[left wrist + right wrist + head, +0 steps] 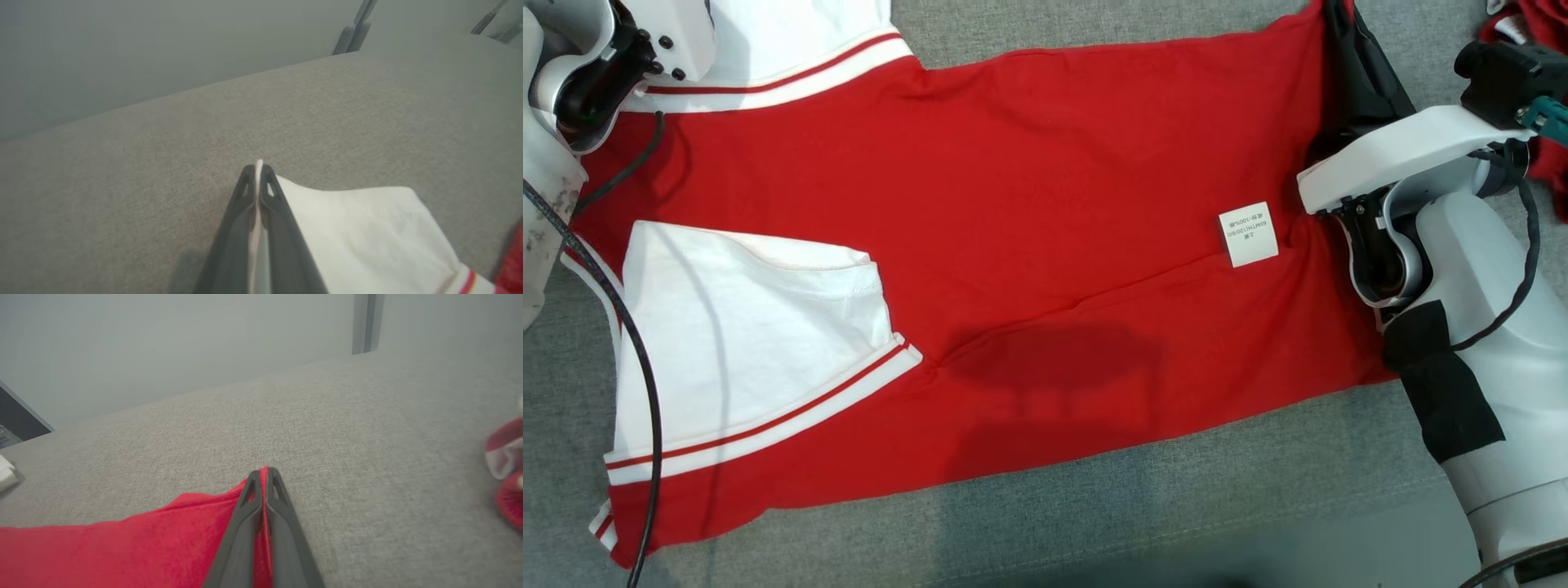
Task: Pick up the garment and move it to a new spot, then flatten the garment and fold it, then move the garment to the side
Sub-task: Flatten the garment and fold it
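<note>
The garment point(1029, 196) is a red T-shirt with white sleeves edged in red stripes, spread flat on grey cloth with a white label near its hem. My left gripper point(257, 168) is shut on the far white sleeve point(367, 232), a thin edge of white cloth pinched between its dark fingers. My right gripper point(265, 471) is shut on the red hem point(143, 547) at the far right corner. In the head view the left wrist point(596, 73) sits at the top left and the right wrist point(1388, 188) at the right, fingertips hidden.
A grey fabric surface point(1176, 506) lies under the shirt, its front edge near the bottom right. More red and white clothing point(506, 465) is bunched at the far right. The near white sleeve point(752, 327) is folded over the body. A black cable point(645, 392) hangs at left.
</note>
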